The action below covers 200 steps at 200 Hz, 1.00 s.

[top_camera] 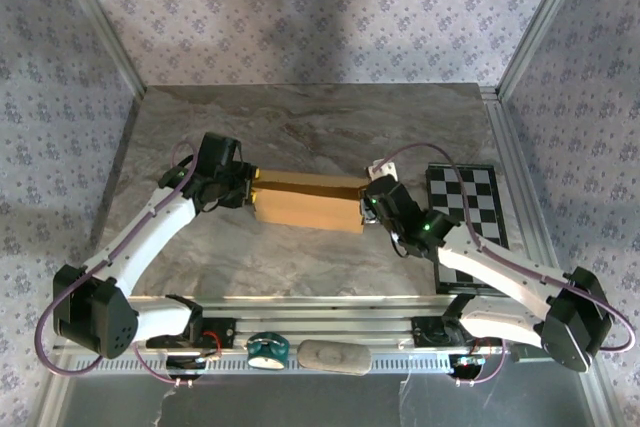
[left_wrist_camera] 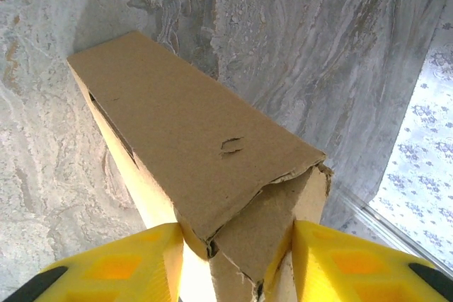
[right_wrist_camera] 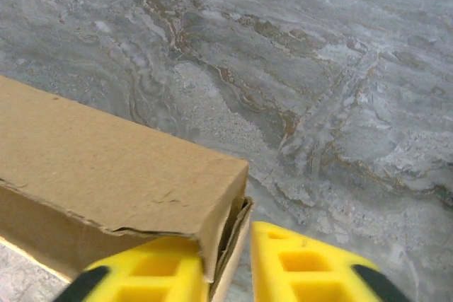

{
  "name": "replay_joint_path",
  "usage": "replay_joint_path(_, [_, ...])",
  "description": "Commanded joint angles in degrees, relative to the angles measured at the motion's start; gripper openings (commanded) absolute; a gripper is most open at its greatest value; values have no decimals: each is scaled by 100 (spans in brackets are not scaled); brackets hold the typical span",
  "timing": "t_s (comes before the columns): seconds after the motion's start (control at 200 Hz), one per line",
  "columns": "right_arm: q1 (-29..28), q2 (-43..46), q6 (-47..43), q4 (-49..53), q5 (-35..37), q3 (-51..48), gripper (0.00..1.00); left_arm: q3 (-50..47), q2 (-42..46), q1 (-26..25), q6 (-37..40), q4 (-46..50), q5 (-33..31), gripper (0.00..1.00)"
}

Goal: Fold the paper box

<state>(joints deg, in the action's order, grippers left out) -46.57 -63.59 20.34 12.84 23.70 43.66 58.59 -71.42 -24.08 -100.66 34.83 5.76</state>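
Note:
The paper box (top_camera: 310, 203) is a long tan cardboard box lying across the middle of the marble table (top_camera: 300, 127). My left gripper (top_camera: 248, 190) is at its left end. In the left wrist view the box (left_wrist_camera: 177, 125) runs away from the camera, and the left gripper (left_wrist_camera: 237, 266) has both yellow fingers (left_wrist_camera: 120, 266) pressed against its torn end flaps. My right gripper (top_camera: 368, 205) is at the right end. In the right wrist view the box (right_wrist_camera: 106, 167) has its end flap between the right gripper (right_wrist_camera: 230, 266) fingers. One finger (right_wrist_camera: 304, 266) stands slightly off the flap.
A black-and-white checkered board (top_camera: 470, 212) lies to the right, partly under the right arm. A teal roll (top_camera: 268, 349) and a grey oblong object (top_camera: 334, 356) sit on the front rail. Metal frame posts and patterned walls bound the table.

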Motion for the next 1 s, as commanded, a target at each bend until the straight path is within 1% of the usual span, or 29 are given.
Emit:
replay_joint_path(0.0, [-4, 154, 134, 854, -377, 203, 35, -207, -48, -71, -68, 518, -48, 41])
replay_joint_path(0.11, [55, 294, 365, 1251, -630, 489, 51, -218, -35, -68, -60, 549, -66, 41])
replay_joint_path(0.18, [150, 400, 553, 1416, -906, 703, 60, -217, -34, -70, -59, 536, -72, 40])
replay_joint_path(0.265, [278, 492, 819, 1520, -1269, 939, 67, -209, -32, -71, -65, 537, -77, 40])
replay_joint_path(0.35, [494, 494, 1343, 1697, -1594, 1160, 72, -199, -30, -79, -59, 525, -77, 40])
replay_joint_path(0.39, [648, 484, 1510, 1722, -1769, 1224, 73, -190, -31, -74, -57, 547, -83, 40])
replay_joint_path(0.475, [1194, 346, 2458, 1799, -2344, 1303, 74, -196, -30, -76, -50, 552, -85, 39])
replay_joint_path(0.595, [1983, -130, 3569, 1901, -3673, 1321, 74, -190, -30, -82, -59, 559, -92, 39])
replay_joint_path(0.675, [2266, -420, 4056, 1897, -4459, 1295, 74, -187, -34, -91, -57, 554, -90, 39])
replay_joint_path(0.85, [2488, -361, 4540, 1427, -4847, 1024, 75, -187, -43, -105, -50, 561, -93, 38])
replay_joint_path(0.889, [2531, -356, 4644, 1384, -4937, 952, 73, -184, -40, -115, -59, 563, -92, 38])
replay_joint_path(0.954, [2548, -332, 4667, 1373, -4989, 867, 67, -172, -36, -113, -57, 576, -93, 38])
replay_joint_path(0.994, [2558, -313, 4649, 1407, -5011, 821, 66, -169, -39, -115, -59, 570, -91, 38])
